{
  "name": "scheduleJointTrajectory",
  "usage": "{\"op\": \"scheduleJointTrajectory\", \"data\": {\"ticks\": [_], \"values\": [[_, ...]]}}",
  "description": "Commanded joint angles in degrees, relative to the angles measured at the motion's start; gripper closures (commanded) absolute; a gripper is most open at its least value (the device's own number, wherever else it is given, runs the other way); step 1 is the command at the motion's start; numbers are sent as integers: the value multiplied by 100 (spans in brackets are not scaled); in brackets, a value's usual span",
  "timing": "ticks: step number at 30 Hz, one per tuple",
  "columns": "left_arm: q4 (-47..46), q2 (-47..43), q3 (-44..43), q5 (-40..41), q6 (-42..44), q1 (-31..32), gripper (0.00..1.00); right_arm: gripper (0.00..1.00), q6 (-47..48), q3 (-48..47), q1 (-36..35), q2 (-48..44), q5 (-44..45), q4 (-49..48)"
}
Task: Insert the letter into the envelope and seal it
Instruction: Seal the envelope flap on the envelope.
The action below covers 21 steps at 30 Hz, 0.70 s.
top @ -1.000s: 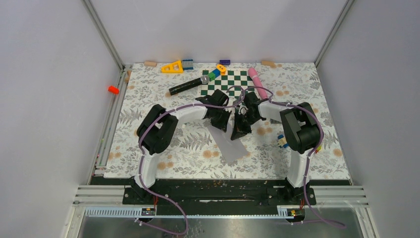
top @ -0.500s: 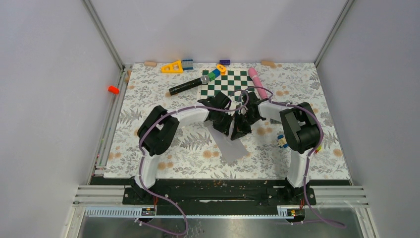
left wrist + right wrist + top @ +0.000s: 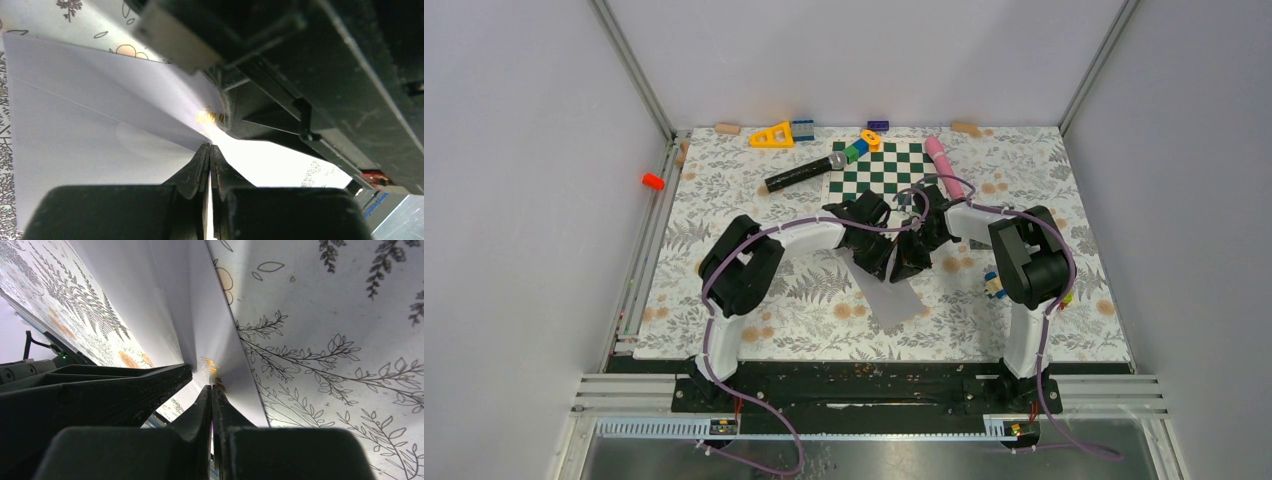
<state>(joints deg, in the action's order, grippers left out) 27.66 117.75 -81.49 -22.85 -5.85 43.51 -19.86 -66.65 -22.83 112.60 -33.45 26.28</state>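
Two grippers, the left gripper (image 3: 209, 150) and the right gripper (image 3: 210, 390), meet over the one envelope (image 3: 896, 302). Each has its fingers pressed together with the tips near the paper's middle, and I cannot tell whether either pinches it. I see the envelope lying near the middle of the floral table (image 3: 774, 300), on the near side of one checkered mat (image 3: 874, 165) and one microphone (image 3: 804, 172).

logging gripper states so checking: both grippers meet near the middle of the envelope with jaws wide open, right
No: the jaws are shut, not wide open; the left wrist and right wrist views show them pressed together. The left gripper and right gripper do meet near the middle of the envelope.
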Motion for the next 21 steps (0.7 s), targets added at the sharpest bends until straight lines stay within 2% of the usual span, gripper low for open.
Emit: {"op": "scheduleJointTrajectory", "data": {"ticks": [1,10,21], "values": [[363,-121,157,-119,198,103,100,100,140,-10,-12,243,618,149],[355,-88,167,144,238,164,100,100,140,-6,-11,237,621,149],[345,212,-90,376,60,-254,100,100,149,13,-11,219,620,153]]}}
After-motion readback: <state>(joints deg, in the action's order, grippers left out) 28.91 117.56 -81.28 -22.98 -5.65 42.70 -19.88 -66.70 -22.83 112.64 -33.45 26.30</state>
